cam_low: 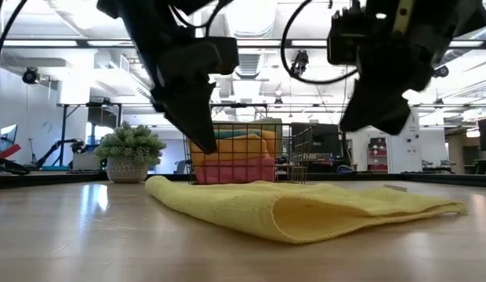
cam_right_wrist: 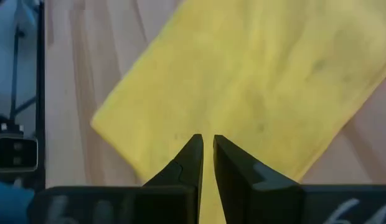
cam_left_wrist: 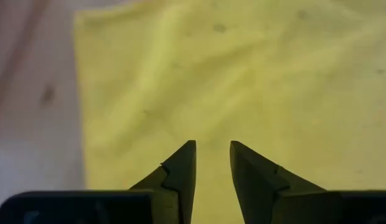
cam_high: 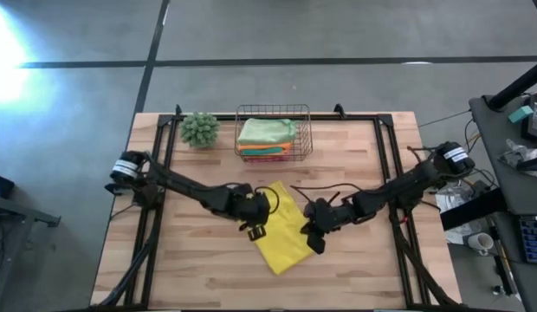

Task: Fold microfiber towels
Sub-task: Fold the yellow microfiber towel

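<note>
- The yellow towel (cam_high: 282, 227) is lying on the wooden table (cam_high: 355, 269), in front of the copper wire basket (cam_high: 274, 132), and it is looking already folded once into a long strip, with a rounded fold facing the low camera.
- Other towels (cam_high: 267, 134) are sitting stacked inside the basket; green, orange and pink layers are showing.
- In my judgement, the main risk is that the folded layers are sliding apart if a gripper is dragging across the soft cloth instead of lifting it.
- Another risk: a gripper may be pinching only the upper layer, so the next fold is opening the first one again.
- The cloth is lying at an angle to the table edge, so a second fold may be coming out crooked.
- The left gripper (cam_left_wrist: 213, 149) is hanging above the left part of the towel; its fingers are standing slightly apart with a small gap, and nothing is between them.
- The right gripper (cam_right_wrist: 208, 144) is hanging above the right edge of the towel; its fingers are nearly pressed together and holding nothing.
- In the low view both grippers are appearing clearly above the cloth, not touching it.
- The small green plant (cam_high: 199, 128) is standing beside the basket, well apart from the work.
</note>
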You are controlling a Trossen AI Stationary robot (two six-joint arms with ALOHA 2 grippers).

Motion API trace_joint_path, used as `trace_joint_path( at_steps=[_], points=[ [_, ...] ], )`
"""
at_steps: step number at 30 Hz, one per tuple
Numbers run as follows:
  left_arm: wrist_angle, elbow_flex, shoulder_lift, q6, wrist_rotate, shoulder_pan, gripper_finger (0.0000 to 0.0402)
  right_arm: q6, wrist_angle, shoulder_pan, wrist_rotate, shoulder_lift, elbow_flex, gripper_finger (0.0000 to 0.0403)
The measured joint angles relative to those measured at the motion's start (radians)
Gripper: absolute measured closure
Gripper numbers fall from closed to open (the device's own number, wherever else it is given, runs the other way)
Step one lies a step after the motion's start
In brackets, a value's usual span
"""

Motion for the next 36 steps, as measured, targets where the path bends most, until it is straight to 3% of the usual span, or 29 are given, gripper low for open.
trace_joint_path(
  at_steps=[11,14,19,30,36],
  points=[
    [-0.002,-0.021,0.008,-0.499,-0.015,-0.112,0.0318,-0.212,-0.004,-0.117,0.016,0.039,0.000,0.0372],
    [-0.002,-0.021,0.008,-0.574,-0.086,-0.113,0.0318,-0.244,0.001,-0.128,0.011,0.075,0.000,0.0372],
    [-0.005,-0.022,0.011,-0.673,-0.094,-0.110,0.0318,-0.248,0.006,-0.126,0.000,0.132,0.000,0.0372],
    [-0.051,-0.025,0.109,-0.669,-0.087,-0.104,0.0318,-0.170,-0.015,-0.123,-0.026,0.165,0.000,0.0372],
    [-0.045,-0.025,0.118,-0.493,-0.171,-0.070,0.0318,-0.130,-0.010,-0.092,-0.029,0.165,0.001,0.0372]
  ],
)
